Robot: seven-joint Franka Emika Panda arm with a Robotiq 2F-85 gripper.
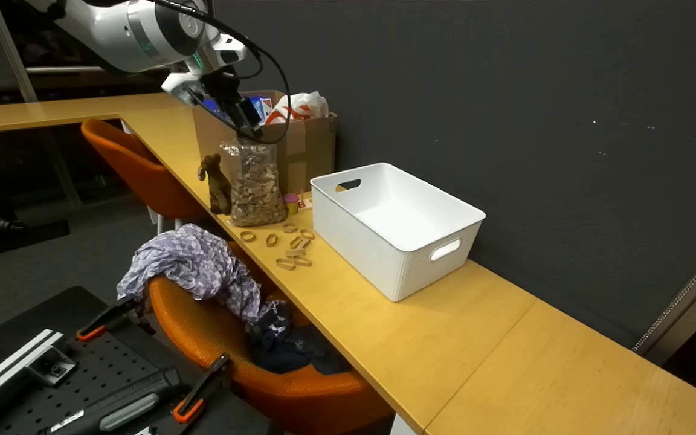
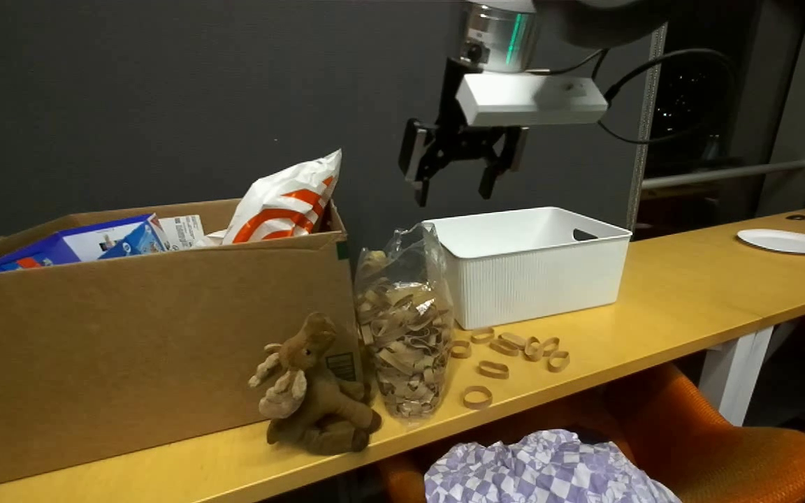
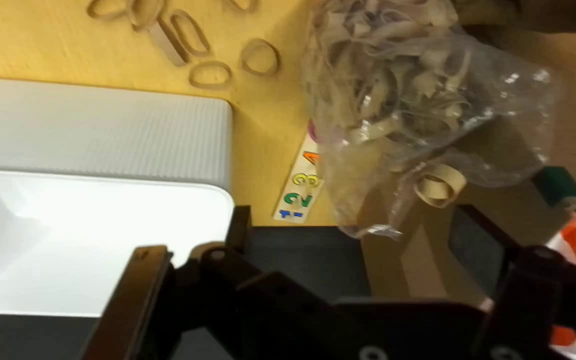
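Observation:
My gripper point(image 2: 454, 191) is open with nothing between its fingers. It hangs in the air above the clear bag point(image 2: 406, 342) and near the white bin point(image 2: 535, 286). In the wrist view the fingers point(image 3: 358, 237) stand wide apart. The bag point(image 3: 393, 95) stands upright, filled with tan loops, and one loop point(image 3: 440, 185) shows near its top. The bin point(image 1: 354, 226) stands beside the bag point(image 1: 256, 187), its visible inside bare. Several loose tan loops point(image 1: 286, 264) lie on the table in front of the bag and bin. A brown plush animal point(image 2: 322, 405) sits beside the bag.
A cardboard box point(image 2: 165, 349) holding a white-and-orange bag point(image 2: 284, 202) and blue packages stands behind the plush. A small tub with a purple lid point(image 1: 291, 199) and a number strip point(image 3: 300, 192) lie near the bag. A white plate point(image 2: 790, 242) and orange chair point(image 1: 203, 326) show.

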